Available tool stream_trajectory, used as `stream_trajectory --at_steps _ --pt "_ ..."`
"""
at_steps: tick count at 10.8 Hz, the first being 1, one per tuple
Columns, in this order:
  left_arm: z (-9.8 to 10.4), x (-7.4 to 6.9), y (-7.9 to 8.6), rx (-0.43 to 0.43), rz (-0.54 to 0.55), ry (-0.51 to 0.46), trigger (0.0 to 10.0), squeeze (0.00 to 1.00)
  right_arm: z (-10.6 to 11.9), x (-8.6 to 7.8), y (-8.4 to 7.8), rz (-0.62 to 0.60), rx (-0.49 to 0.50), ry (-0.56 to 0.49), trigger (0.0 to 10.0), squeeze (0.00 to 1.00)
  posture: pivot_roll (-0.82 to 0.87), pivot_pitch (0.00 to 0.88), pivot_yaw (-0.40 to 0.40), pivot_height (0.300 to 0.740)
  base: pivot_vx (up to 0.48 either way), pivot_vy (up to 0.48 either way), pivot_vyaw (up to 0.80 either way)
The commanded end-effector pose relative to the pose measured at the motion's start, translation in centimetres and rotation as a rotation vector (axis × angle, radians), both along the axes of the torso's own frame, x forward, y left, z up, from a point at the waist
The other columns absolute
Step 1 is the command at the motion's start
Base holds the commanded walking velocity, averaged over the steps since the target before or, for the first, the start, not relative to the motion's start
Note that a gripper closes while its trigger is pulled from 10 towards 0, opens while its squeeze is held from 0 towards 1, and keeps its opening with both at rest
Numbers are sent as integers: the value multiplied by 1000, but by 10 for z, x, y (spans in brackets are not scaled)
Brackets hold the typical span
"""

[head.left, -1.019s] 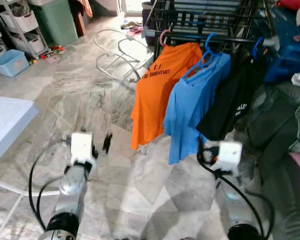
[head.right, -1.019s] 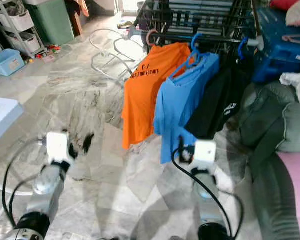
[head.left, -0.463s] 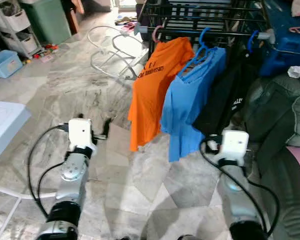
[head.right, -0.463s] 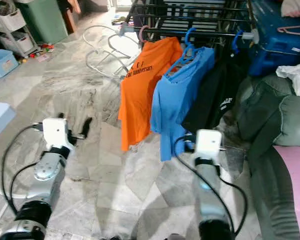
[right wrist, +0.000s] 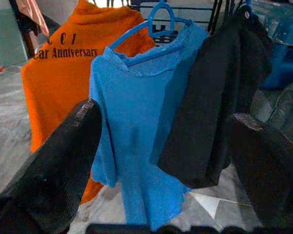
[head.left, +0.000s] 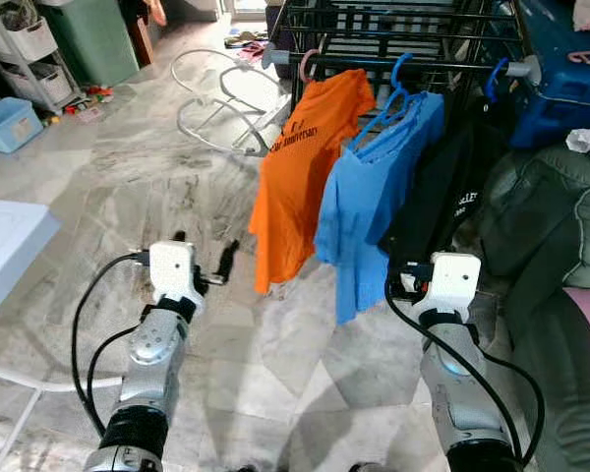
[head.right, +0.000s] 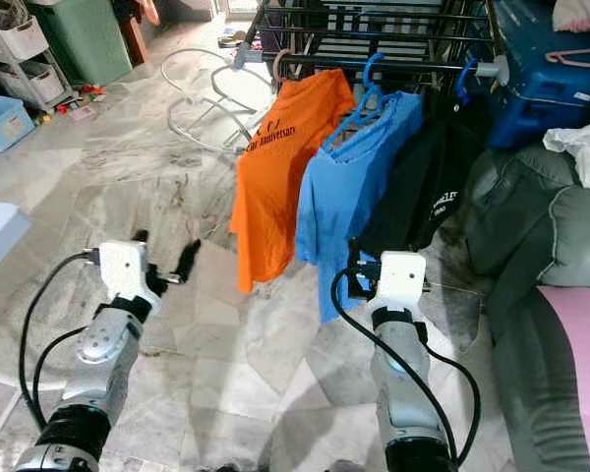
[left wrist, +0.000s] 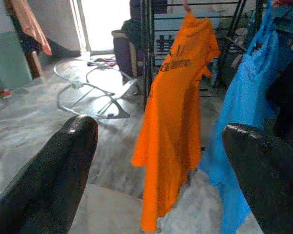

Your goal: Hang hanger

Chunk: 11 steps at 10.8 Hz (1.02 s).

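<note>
- Lettering on the orange T-shirt (right wrist: 63, 68) reads "Anniversary" in dark print, with a line above it too small to read surely.
- White print on the black garment (head.left: 442, 197) is partly folded away and unreadable.
- Blue hanger (right wrist: 154, 31), thin plastic with a curled hook, carries the blue T-shirt (right wrist: 136, 126) and hangs on the black drying rack (head.left: 393, 39), between the orange shirt and the black garment.
- Pink hanger hook (head.left: 306, 65) tops the orange shirt; the rest is hidden.
- Left gripper (left wrist: 156, 146) is spread wide, holding nothing, facing the orange shirt.
- Right gripper (right wrist: 161, 146) is likewise spread and empty, near the blue shirt.
- Marble floor (head.left: 128, 167) lies below.
</note>
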<state>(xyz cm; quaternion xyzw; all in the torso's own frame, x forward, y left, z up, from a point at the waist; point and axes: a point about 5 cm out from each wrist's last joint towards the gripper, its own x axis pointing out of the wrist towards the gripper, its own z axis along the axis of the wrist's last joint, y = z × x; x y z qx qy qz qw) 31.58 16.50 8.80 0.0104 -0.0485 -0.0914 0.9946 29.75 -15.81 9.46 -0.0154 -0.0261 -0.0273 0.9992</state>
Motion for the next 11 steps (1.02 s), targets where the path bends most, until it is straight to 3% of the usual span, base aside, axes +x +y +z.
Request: stream_trajectory --at_steps 1,3,6,11 --pt "1 0 -1 -11 -16 2 10000 0 6 1 1 5 0 -13 10000 0 -296 90 67 740 371 0 0" --pt "3 1 -9 -13 -46 -9 10000 0 7 2 0 -4 14 -15 10000 0 -298 86 72 740 433 0 0" --pt "1 2 -10 -15 -61 1 10000 0 6 3 2 0 18 -11 10000 0 -299 84 71 740 430 0 -758" --pt "-4 2 -13 -30 -69 39 10000 0 8 7 1 0 7 -13 10000 0 -294 77 67 740 274 361 -354"
